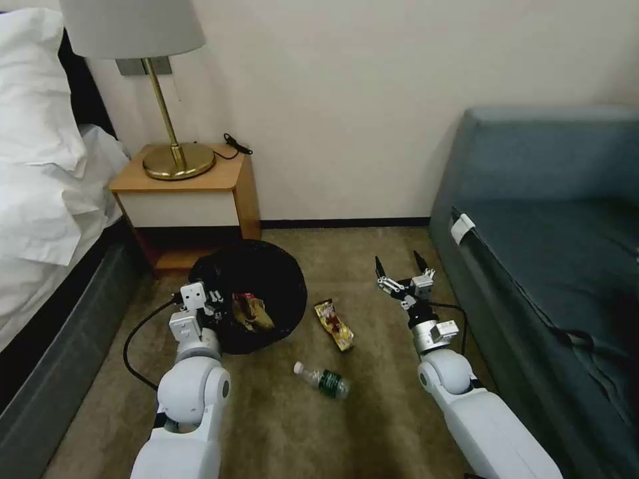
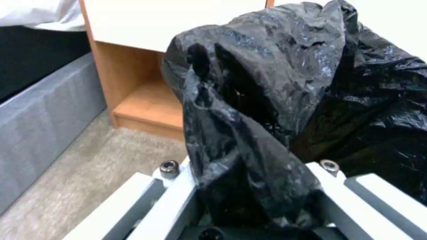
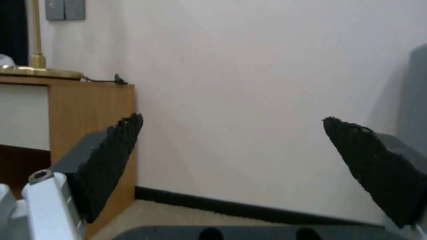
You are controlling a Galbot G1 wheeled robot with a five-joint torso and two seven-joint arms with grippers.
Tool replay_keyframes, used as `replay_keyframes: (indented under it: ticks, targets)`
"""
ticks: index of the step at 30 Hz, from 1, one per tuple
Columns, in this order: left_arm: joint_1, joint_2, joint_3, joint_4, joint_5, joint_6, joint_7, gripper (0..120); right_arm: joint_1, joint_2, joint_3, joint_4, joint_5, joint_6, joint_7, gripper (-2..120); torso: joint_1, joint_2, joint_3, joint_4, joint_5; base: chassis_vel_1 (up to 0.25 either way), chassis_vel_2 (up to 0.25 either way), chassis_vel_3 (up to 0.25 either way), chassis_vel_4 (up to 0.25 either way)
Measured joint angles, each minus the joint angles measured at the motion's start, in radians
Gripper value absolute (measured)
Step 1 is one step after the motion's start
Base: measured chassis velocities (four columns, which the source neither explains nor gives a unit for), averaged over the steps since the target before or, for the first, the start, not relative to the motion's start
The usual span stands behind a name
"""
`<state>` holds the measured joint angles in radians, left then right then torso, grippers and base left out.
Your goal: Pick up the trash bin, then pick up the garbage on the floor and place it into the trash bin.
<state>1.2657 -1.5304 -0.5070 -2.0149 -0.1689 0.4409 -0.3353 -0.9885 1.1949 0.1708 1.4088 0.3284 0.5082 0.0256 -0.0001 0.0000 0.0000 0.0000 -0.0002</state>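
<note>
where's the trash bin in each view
Head view: the trash bin is left of centre on the carpet, at the left gripper.
Left wrist view: its black bag bulges between the gripper's fingers, close up.
Right wrist view: the bin is not in this picture.
Shared landmark: the wooden nightstand.
</note>
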Motion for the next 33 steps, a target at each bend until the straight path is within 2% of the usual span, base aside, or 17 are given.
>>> replay_keyframes:
  ticks: [4, 6, 7, 9, 11, 12, 13, 15, 16, 18, 19, 21, 22, 24, 33]
  targets:
    - [0.006, -0.002, 0.0, -0.003, 0.0, -0.003, 0.0, 4, 0.005, -0.009, -0.013, -0.016, -0.049, 0.041, -0.022, 100, 0.0, 0.0, 0.0, 0.0, 0.0003, -0.158, 0.161, 0.166, -0.145]
    - [0.015, -0.005, 0.001, -0.008, 0.001, -0.005, 0.001, 4, 0.019, -0.057, -0.058, -0.048, -0.135, 0.104, -0.077, 100, 0.0, 0.0, 0.0, 0.0001, 0.0007, -0.061, 0.094, 0.11, -0.075]
    - [0.015, -0.005, 0.001, -0.008, 0.001, -0.005, 0.001, 4, 0.019, -0.057, -0.058, -0.048, -0.135, 0.104, -0.077, 100, 0.0, 0.0, 0.0, 0.0001, 0.0007, -0.029, 0.079, 0.08, -0.075]
    - [0.021, -0.006, 0.0, -0.013, 0.003, -0.006, 0.001, 4, 0.034, -0.128, -0.111, -0.064, -0.161, 0.11, -0.12, 100, 0.0, 0.0, 0.0, 0.0, 0.0002, -0.015, 0.039, 0.014, -0.028]
    - [0.022, -0.007, 0.0, -0.013, 0.004, -0.007, 0.0, 4, 0.039, -0.144, -0.124, -0.068, -0.164, 0.11, -0.135, 100, 0.0, 0.0, 0.0, 0.0, -0.0001, 0.0, 0.0, 0.0, 0.0]
    - [0.025, -0.01, 0.0, -0.015, 0.006, -0.009, 0.0, 4, 0.057, -0.188, -0.16, -0.081, -0.161, 0.102, -0.2, 100, 0.0, 0.0, 0.0, -0.0001, 0.0003, 0.0, 0.0, 0.0, 0.0]
    - [0.025, -0.01, 0.0, -0.015, 0.006, -0.009, 0.0, 4, 0.057, -0.188, -0.16, -0.081, -0.161, 0.102, -0.2, 100, 0.0, 0.0, 0.0, -0.0001, 0.0003, 0.0, 0.0, 0.0, 0.0]
    - [0.033, -0.011, 0.001, -0.017, 0.008, -0.015, 0.002, 4, 0.091, -0.241, -0.222, -0.106, -0.111, 0.067, -0.33, 100, 0.0, 0.0, 0.0, -0.0003, 0.0001, 0.0, 0.0, 0.0, 0.0]
    - [0.033, -0.011, 0.001, -0.017, 0.008, -0.015, 0.002, 4, 0.091, -0.241, -0.222, -0.106, -0.111, 0.067, -0.33, 100, 0.0, 0.0, 0.0, -0.0003, 0.0001, 0.0, 0.0, 0.0, 0.0]
    - [0.044, -0.014, -0.001, -0.017, 0.011, -0.023, 0.003, 4, 0.135, -0.272, -0.284, -0.15, -0.067, 0.048, -0.5, 100, 0.0, 0.0, 0.0, -0.0002, 0.0004, 0.0, 0.0, 0.0, 0.0]
    - [0.044, -0.014, -0.001, -0.017, 0.011, -0.023, 0.003, 4, 0.135, -0.272, -0.284, -0.15, -0.067, 0.048, -0.5, 100, 0.0, 0.0, 0.0, -0.0002, 0.0004, 0.0, 0.0, 0.0, 0.0]
    - [0.05, -0.02, -0.002, -0.017, 0.022, -0.029, 0.004, 4, 0.192, -0.273, -0.345, -0.222, -0.036, 0.049, -0.637, 100, 0.0, 0.0, 0.0, 0.0, 0.0003, 0.0, 0.0, 0.0, 0.0]
    - [0.05, -0.02, -0.002, -0.017, 0.022, -0.029, 0.004, 4, 0.192, -0.273, -0.345, -0.222, -0.036, 0.049, -0.637, 100, 0.0, 0.0, 0.0, 0.0, 0.0003, 0.0, 0.0, 0.0, 0.0]
    - [0.058, -0.022, -0.001, -0.023, 0.028, -0.03, 0.006, 4, 0.244, -0.26, -0.394, -0.287, -0.021, 0.055, -0.739, 100, 0.0, 0.0, 0.0, 0.0, 0.0004, 0.0, 0.0, 0.0, 0.0]
    - [0.058, -0.035, -0.004, -0.035, 0.047, -0.028, 0.005, 4, 0.339, -0.227, -0.532, -0.397, -0.022, 0.049, -0.899, 100, 0.0, 0.0, 0.0, 0.0, 0.0, 0.0, 0.0, 0.0, 0.0]
